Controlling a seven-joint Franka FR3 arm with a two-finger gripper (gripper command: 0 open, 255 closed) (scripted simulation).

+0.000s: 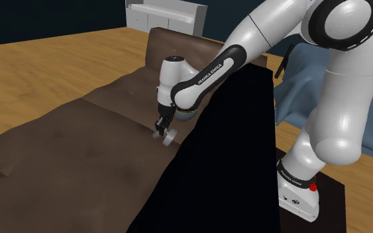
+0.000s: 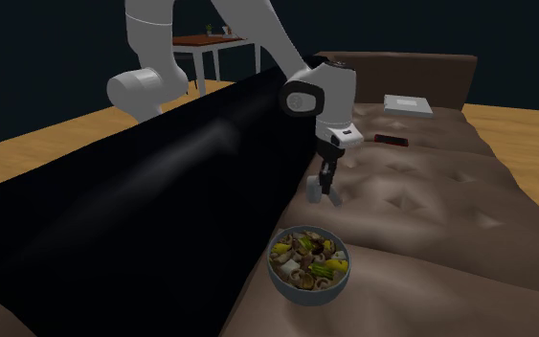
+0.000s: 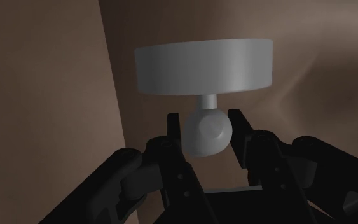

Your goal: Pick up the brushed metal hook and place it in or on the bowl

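You've got the brown sofa [image 1: 59,152] running across the shoulder view, with the white Franka arm [image 1: 211,69] reaching down toward its seat cushion. The bowl [image 2: 305,292], full of mixed food, sits on the seat, closer to the second exterior camera than the gripper [image 2: 327,182]. Jaws pinch the grey metal hook [image 3: 204,63] by its ball end, disc base pointing away from the hand. Hook's low over the cushion, near the bowl; can't tell if it touches the seat.

"FRANKA EMIKA" in white on the dark forearm band [image 1: 210,71] and again on the dark base band [image 1: 291,176]
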